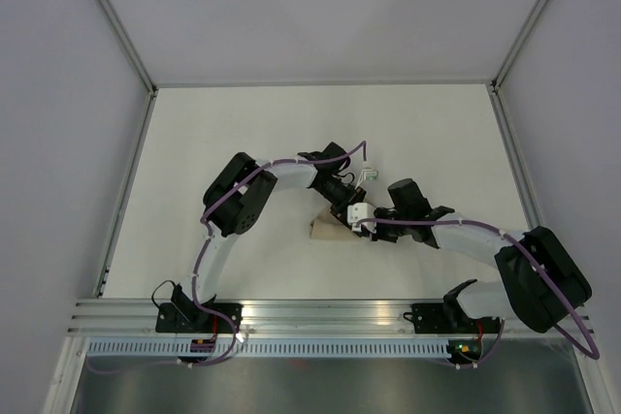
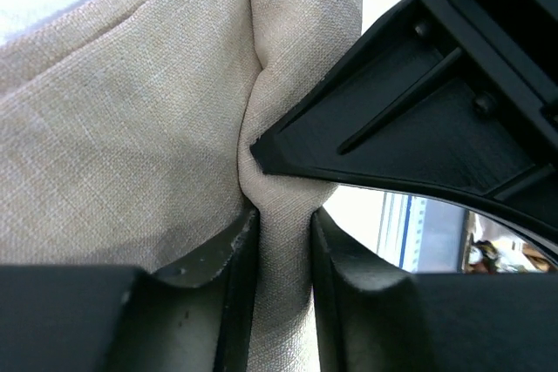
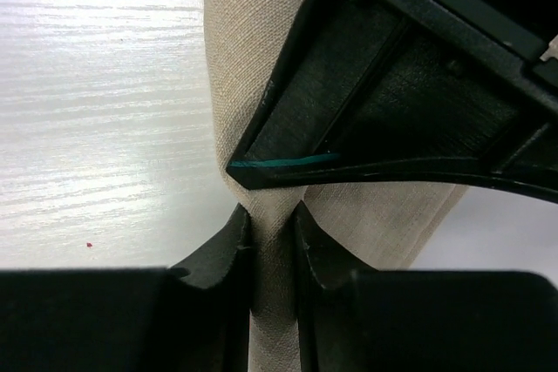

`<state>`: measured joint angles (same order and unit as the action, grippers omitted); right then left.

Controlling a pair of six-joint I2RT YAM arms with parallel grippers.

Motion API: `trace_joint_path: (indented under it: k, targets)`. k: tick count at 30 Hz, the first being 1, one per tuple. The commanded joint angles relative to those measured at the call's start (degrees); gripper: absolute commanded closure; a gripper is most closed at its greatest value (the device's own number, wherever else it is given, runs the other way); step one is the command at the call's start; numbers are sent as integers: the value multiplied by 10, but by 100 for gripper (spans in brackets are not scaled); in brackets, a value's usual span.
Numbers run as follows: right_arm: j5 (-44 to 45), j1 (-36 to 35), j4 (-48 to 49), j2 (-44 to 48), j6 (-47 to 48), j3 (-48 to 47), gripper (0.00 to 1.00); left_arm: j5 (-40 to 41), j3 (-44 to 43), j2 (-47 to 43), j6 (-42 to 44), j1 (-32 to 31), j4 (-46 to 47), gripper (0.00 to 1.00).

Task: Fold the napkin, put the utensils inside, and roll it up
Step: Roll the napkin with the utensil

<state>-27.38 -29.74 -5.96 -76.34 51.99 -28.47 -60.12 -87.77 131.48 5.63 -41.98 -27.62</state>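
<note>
Black fingers of the left gripper fill the bottom of the left wrist view, clamped on a narrow raised ridge of the napkin. The beige cloth is squeezed into the slim gap between them and fans out above into broad, softly creased folds with a hemmed edge running across the upper left. One wedge-shaped dark finger from the other arm presses its tip against the same ridge just above the clamp.

Seen from the right wrist, the right gripper does the same. Its two fingers pinch a thin vertical fold of the cloth, and the left arm's finger sits just above, touching the fabric. Pale wood-grain table shows to the left of the fold.

From above, the two grippers meet tip to tip about midway between the table's left and right edges, nearer its near edge than its far one. Only a small tan corner of the napkin shows beside them, on their left. The cloth rests on the table.
</note>
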Motion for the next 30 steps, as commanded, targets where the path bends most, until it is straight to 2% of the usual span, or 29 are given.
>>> trace_joint_path:
  k: [1,5,12,14,17,20,24,25,27,30]
  targets:
    - [8,-1,-20,-23,6,-4,80,137,57,1,-14,8,0,65]
    - [1,1,-50,-43,21,-18,89,117,77,-45,-47,22,54,60]
    - [-36,12,-132,-94,58,-65,92,105,109,-106,-118,46,143,57]
    - [-45,18,-166,-115,67,-86,93,93,118,-120,-132,52,171,50]
    - [-59,28,-203,-141,81,-110,95,104,136,-138,-153,61,208,50]
    - [-71,38,-235,-166,92,-131,95,165,181,-177,-196,80,293,50]
    - [-80,51,-290,-205,107,-177,96,311,306,-283,-292,127,438,50]
    - [-82,56,-302,-226,115,-186,96,337,330,-306,-301,133,494,49]
    - [-91,61,-331,-251,123,-226,96,385,397,-344,-317,144,544,48]
    - [-107,76,-427,-311,145,-295,96,472,494,-419,-308,143,679,45]
